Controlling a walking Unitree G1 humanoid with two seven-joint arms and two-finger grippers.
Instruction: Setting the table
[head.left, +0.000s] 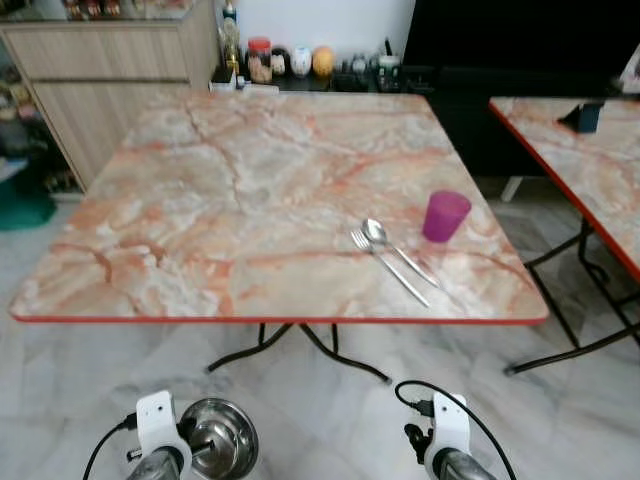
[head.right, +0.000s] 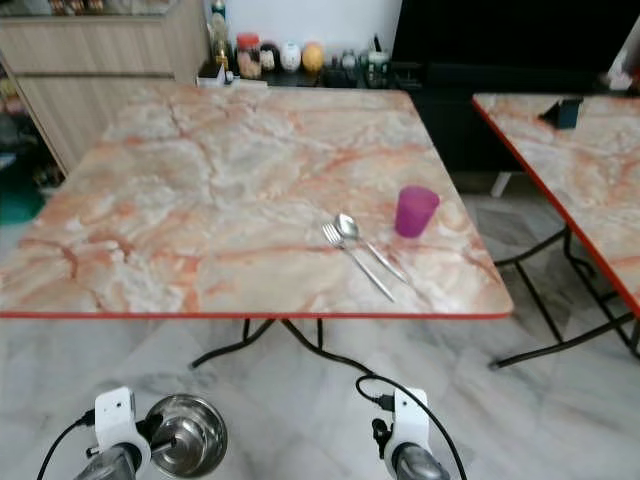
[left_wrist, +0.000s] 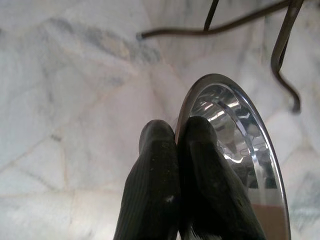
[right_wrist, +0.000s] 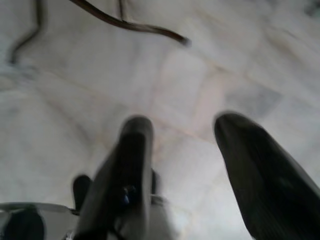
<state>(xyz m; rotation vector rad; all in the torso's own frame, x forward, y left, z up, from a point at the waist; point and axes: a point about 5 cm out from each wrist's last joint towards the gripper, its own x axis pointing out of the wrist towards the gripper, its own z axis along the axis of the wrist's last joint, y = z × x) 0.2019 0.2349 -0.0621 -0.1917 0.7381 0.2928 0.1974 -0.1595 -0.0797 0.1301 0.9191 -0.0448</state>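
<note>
A shiny steel bowl (head.left: 222, 436) hangs low over the floor in front of the table, and my left gripper (left_wrist: 176, 131) is shut on its rim (left_wrist: 235, 95). A purple cup (head.left: 444, 216) stands on the marble-patterned table (head.left: 200, 180) near its front right. A fork (head.left: 386, 264) and a spoon (head.left: 382, 237) lie side by side just left of the cup. My right gripper (right_wrist: 185, 125) hangs open above the floor with nothing between its fingers.
A second marble-patterned table (head.left: 580, 150) stands to the right across a gap. Behind the first table a counter carries jars and bottles (head.left: 270, 60), with a wooden cabinet (head.left: 90, 80) at the back left. Black table legs (head.left: 320, 350) spread over the tiled floor.
</note>
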